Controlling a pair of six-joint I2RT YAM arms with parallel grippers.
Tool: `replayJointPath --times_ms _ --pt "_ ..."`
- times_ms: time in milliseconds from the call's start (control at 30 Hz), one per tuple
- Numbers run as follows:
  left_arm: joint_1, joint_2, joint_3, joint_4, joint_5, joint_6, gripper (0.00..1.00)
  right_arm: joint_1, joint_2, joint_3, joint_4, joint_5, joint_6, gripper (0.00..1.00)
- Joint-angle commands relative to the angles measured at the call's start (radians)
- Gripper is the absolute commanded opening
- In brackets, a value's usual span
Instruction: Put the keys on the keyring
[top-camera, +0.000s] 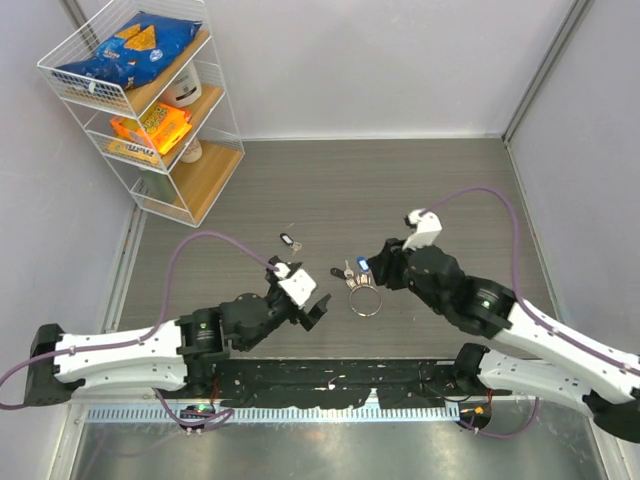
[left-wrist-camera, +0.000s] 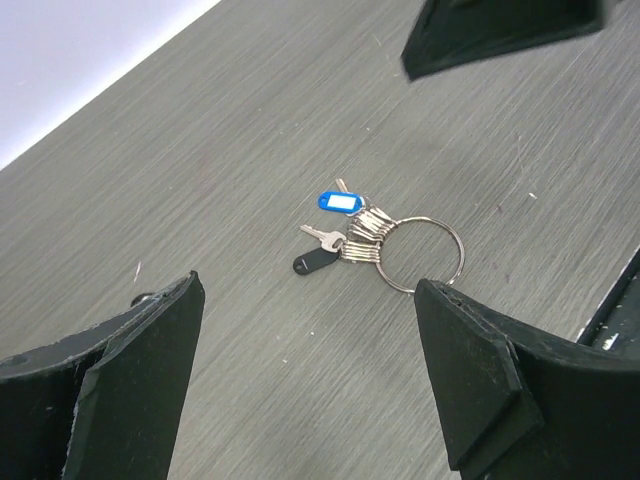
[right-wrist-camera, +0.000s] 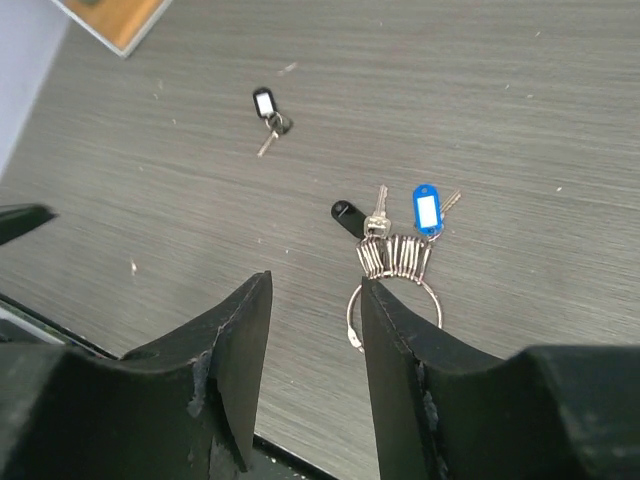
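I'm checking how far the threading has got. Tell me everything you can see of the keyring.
The keyring is a thin, shiny silver wire loop, round and apparently metal, lying flat on the grey table. A bunch of small silvery clips is threaded on one side, packed together, with two keys, a blue tag and a black tag beside them. Nothing grips it. In the right wrist view a finger of the right gripper hides part of the loop; contact is unclear.

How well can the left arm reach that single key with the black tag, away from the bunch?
Probably yes. The single key lies on the bare table just beyond the left gripper, which is open and empty, and nothing stands between them.
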Motion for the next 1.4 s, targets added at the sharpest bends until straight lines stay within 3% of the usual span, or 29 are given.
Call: replayJointPath --times_ms 0,167,367,633,767,1367 --pt "0.018 -0.142 -0.067 -0.006 0.019 -0.075 0.92 -0.081 0.157 0.053 0.099 -0.164 -0.080 0.46" --pt "0.028 -0.285 -0.160 0.007 0.044 -0.114 0.93 -0.170 0.332 0.107 0.131 -0.299 -0.120 0.46" --pt "0.057 -0.414 -0.257 0.023 0.071 -0.106 0.94 -0.241 0.539 0.181 0.148 -0.381 -0.154 0.37" --pt "0.233 -0.447 -0.332 0.060 0.362 -0.160 0.93 -0.304 0.777 0.244 0.162 -0.431 -0.177 0.31" --pt "0.301 -0.425 -0.346 0.076 0.459 -0.197 0.93 -0.313 0.834 0.250 0.174 -0.439 -0.188 0.30" --pt "0.311 -0.398 -0.344 0.070 0.462 -0.206 0.93 -0.337 0.867 0.192 0.181 -0.413 -0.185 0.28"
